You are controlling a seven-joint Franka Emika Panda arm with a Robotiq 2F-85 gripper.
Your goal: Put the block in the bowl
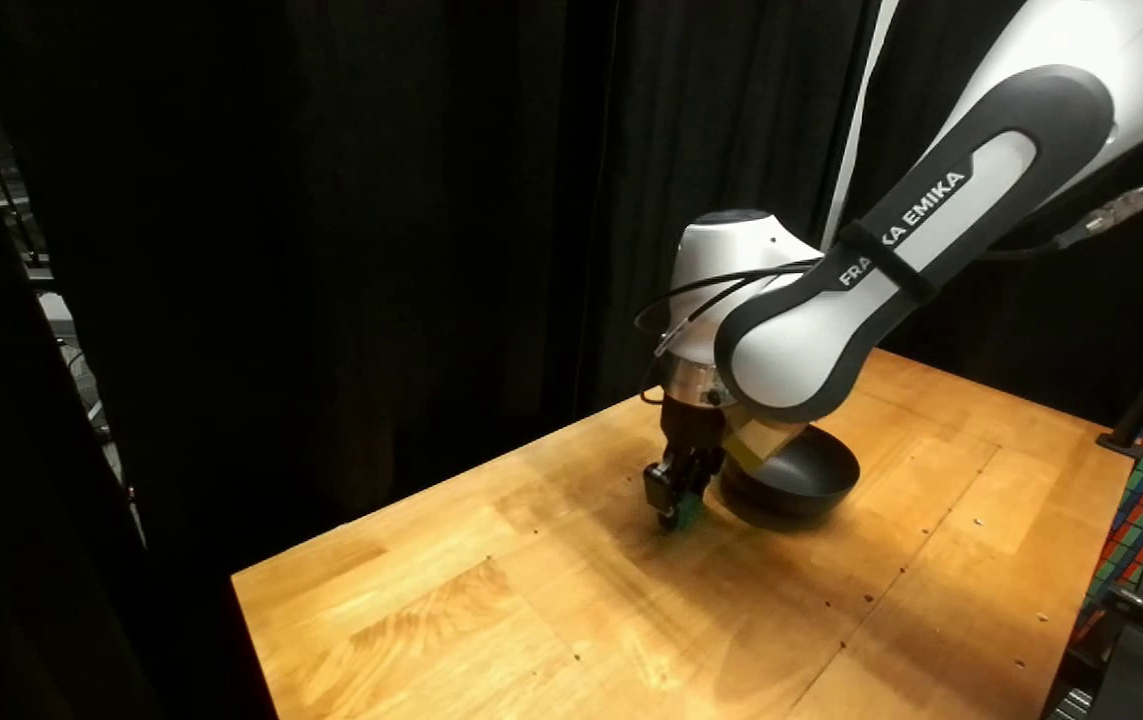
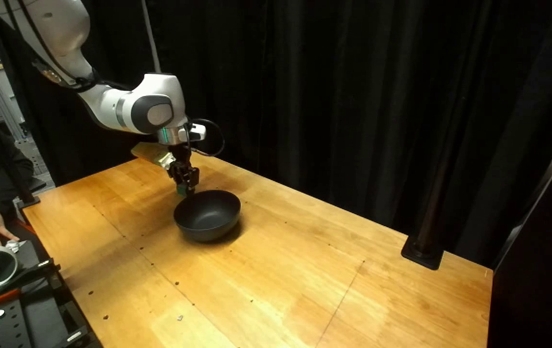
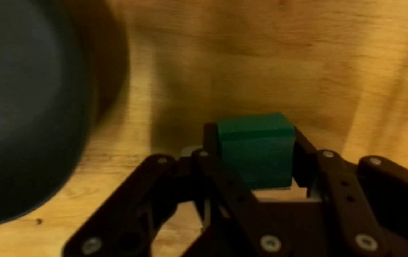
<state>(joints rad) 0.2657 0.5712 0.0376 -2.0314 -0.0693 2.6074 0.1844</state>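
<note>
Between the fingers [image 3: 303, 160] sits the green block [image 3: 257, 153], pinched from both sides.

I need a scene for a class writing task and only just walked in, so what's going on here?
A robot arm holds a small green block in its gripper, squeezed from both sides, down near a wooden table. A black bowl stands on the table close beside the gripper, and the block is not in it yet. Whether the block touches the table is hard to tell.
</note>
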